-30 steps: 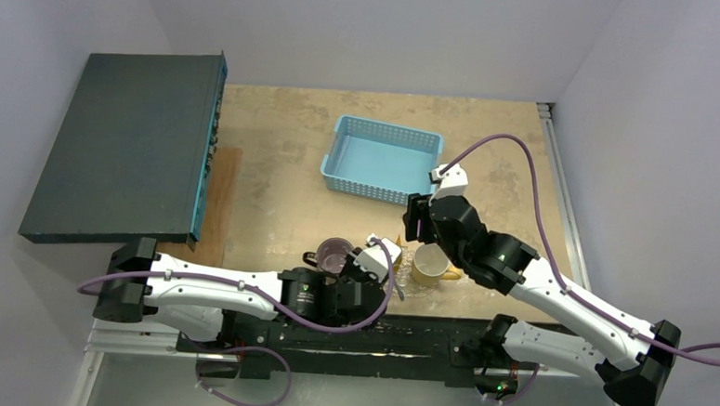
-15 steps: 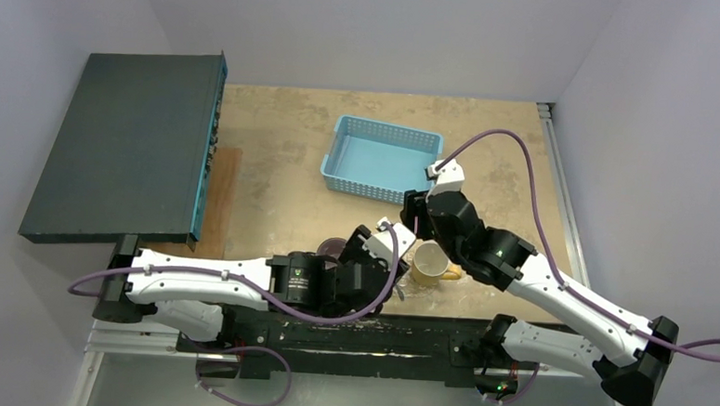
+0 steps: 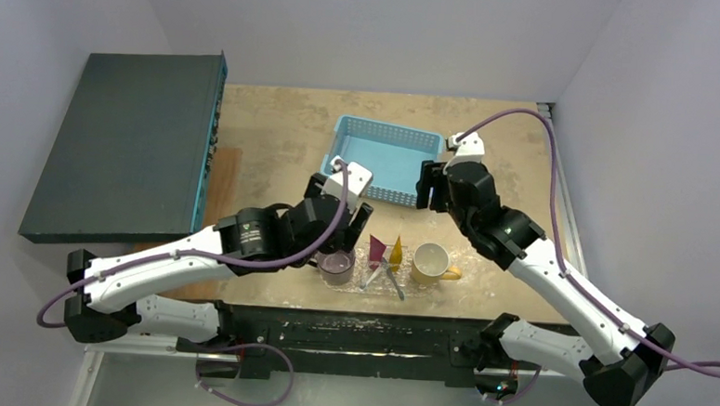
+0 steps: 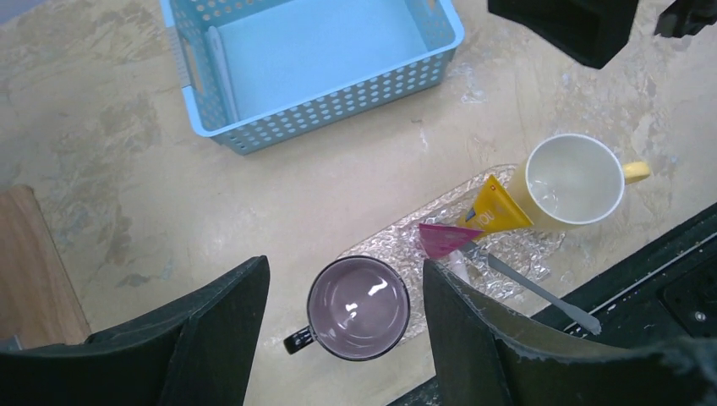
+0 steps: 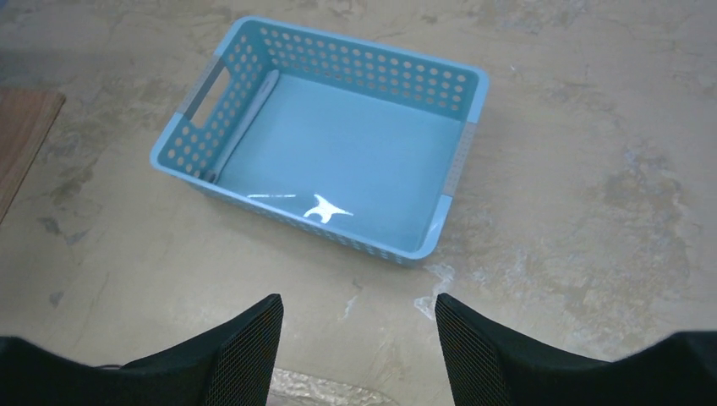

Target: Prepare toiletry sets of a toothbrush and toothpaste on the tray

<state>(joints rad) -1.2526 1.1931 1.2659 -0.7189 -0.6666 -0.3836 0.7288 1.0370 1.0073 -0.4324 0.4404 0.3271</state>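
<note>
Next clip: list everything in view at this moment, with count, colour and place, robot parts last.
tray: one, clear and crinkled, at the near edge of the table.
purple mug: one, at the tray's left end.
yellow mug: one, at the tray's right end.
tubes: two, magenta-pink and yellow-orange, on the tray between the mugs.
toothbrushes: apparently two, pale, crossed on the tray by the tubes.
basket: one, light blue, beyond the tray; a pale thin strip lies along one inner wall, unidentifiable.
dark case: one, teal-grey, far left, overhanging a wooden board.
left gripper: open, empty, raised between basket and tray.
right gripper: open, empty, raised by the basket.
</note>
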